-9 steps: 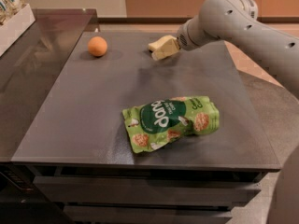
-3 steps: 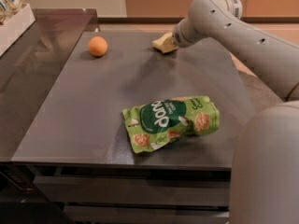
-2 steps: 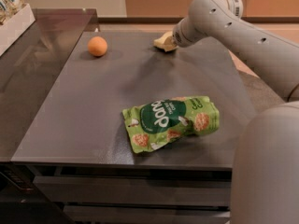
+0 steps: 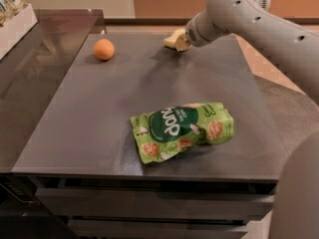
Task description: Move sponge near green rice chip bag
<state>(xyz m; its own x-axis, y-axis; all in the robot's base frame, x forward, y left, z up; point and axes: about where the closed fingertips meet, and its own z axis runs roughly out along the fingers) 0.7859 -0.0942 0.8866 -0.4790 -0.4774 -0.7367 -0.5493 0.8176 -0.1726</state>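
At upper centre the gripper (image 4: 183,40) meets the pale yellow soft sponge (image 4: 173,39); its hold cannot be told. A weak one risks dropping it short of the crinkled green rice chip bag (image 4: 182,129).

The table (image 4: 99,123) is dark and smooth, like brushed metal, with a dull sheen and faint reflections. The chip bag (image 4: 182,130) is glossy green plastic film, crinkled and catching light on its creases. The sponge (image 4: 173,39) looks like pale yellow matt foam. The orange (image 4: 103,49) has a matt skin. The arm (image 4: 249,14) wears a smooth, pale grey, matt plastic shell; its gripper (image 4: 183,40), at the table's far edge against the sponge, looks alike.
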